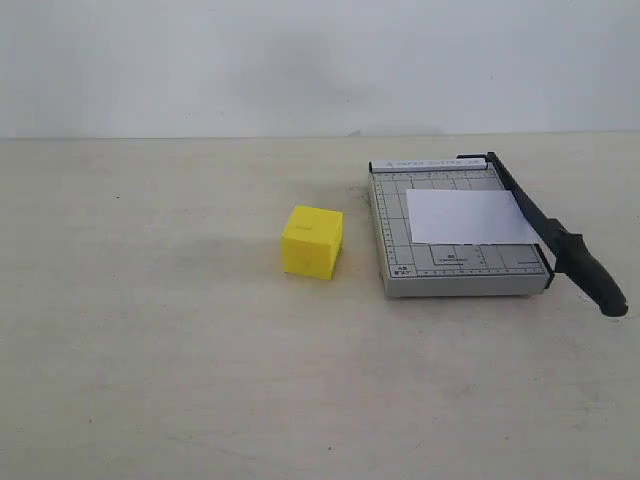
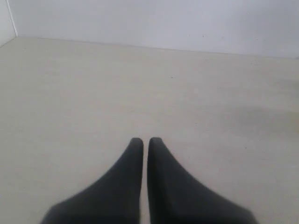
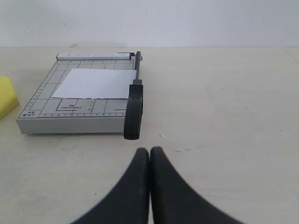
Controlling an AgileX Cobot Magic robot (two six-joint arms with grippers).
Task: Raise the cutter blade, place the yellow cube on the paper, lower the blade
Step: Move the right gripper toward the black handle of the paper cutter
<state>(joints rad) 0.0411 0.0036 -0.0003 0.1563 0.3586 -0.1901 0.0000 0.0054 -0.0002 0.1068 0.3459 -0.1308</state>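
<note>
- The cutter blade (image 1: 528,212) is seen lying down flat along the three o'clock edge of the grey board (image 1: 440,262), so the raising is judged not yet begun.
- The thick handle (image 1: 590,278) is seen sticking out past the board's corner, at about four o'clock from the paper (image 1: 465,216). It is judged the best place to be gripped, being furthest from the hinge (image 1: 490,157).
- The right tool (image 3: 149,150) is seen with its jaws pressed together, empty and touching nothing. It hangs over the bare desk (image 1: 150,350), just short of the handle's end.
- These jaws would have to be parted before the handle can be taken. They are best closed across its rounded thickness, not along its length.
- The lift should be made in an arc about the hinge, not straight up, so that the light board is not dragged or tipped.
- The blade should be raised steeply enough for the yellow cube (image 1: 313,241) to be passed in over the paper without being struck.
- The cube is seen resting on the desk at nine o'clock from the board, near it but apart.
- The paper is seen lying across the board's middle, its edge reaching the blade.
- The left tool (image 2: 142,140) is likewise shown closed to a hairline gap. Nothing is held, and only bare desk is seen before it.
</note>
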